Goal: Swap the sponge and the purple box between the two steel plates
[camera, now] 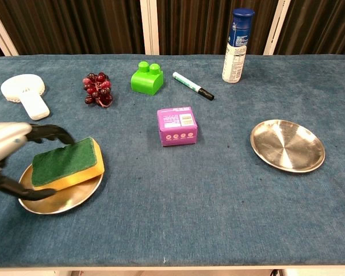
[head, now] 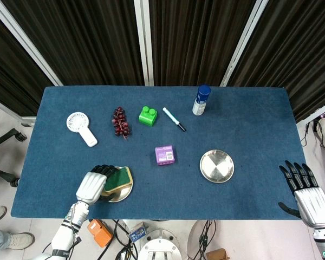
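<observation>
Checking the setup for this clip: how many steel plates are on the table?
2. One steel plate sits near the front left, under the sponge, with the left robot hand at it. The other steel plate lies bare at the front right. None appears hidden.
</observation>
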